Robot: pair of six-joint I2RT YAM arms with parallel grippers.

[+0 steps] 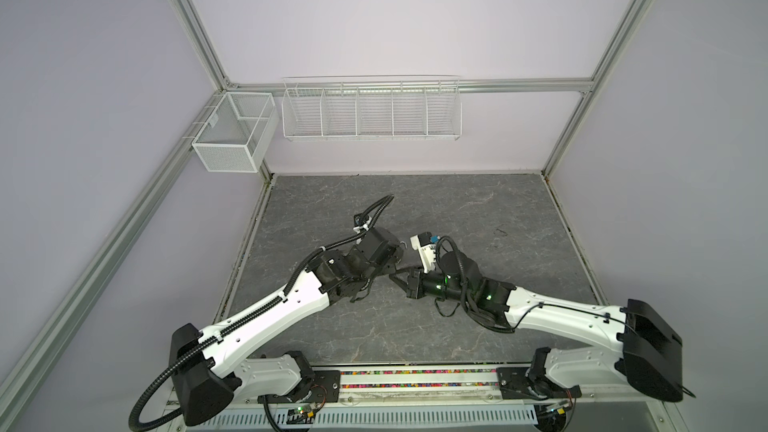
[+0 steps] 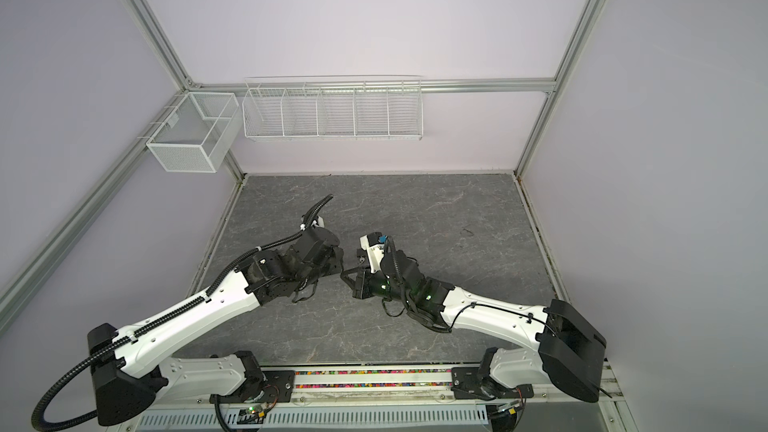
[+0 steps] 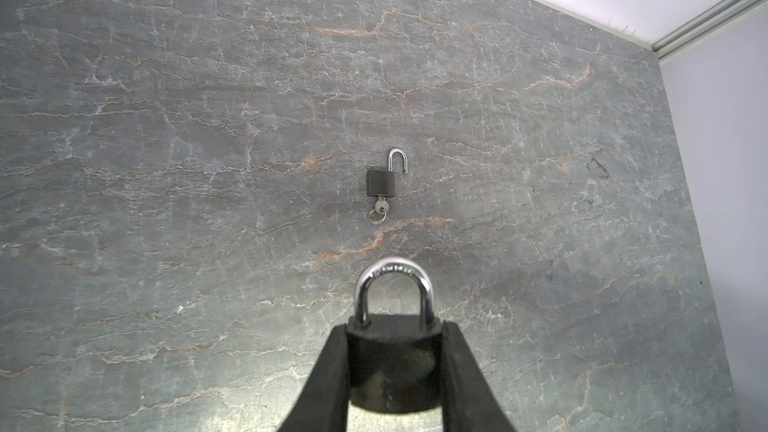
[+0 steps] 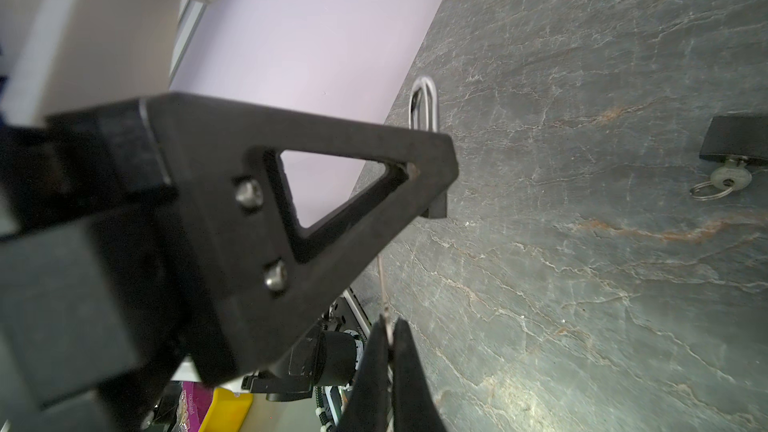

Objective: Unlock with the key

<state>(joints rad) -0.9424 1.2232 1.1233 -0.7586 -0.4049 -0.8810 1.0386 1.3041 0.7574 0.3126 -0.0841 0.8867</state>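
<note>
- The left gripper [image 3: 395, 328] was partly closed around a dark padlock [image 3: 392, 361], its two fingers [image 3: 328, 367] pressed against the sides of the body.
- The padlock's silver shackle [image 3: 392, 280] was shut and pointed away from the wrist, above the grey veined counter [image 3: 166, 118].
- The right gripper [image 4: 388, 324] was fully closed, pinching a thin metal sliver. It was probably the key [image 4: 384, 288], seen edge-on and too slim to be sure.
- In the right wrist view, the sliver ran up toward the underside of the held padlock. Most of the padlock was hidden behind a finger of the left gripper, so it could not be told whether the sliver sat in the keyhole.
- In both top views, the two grippers met tip to tip near the middle of the counter.
- A second padlock [image 3: 380, 184] lay flat on the counter, apart from both grippers. Its shackle was swung open, and a second key [image 3: 381, 204] on a ring sat in its base
</note>
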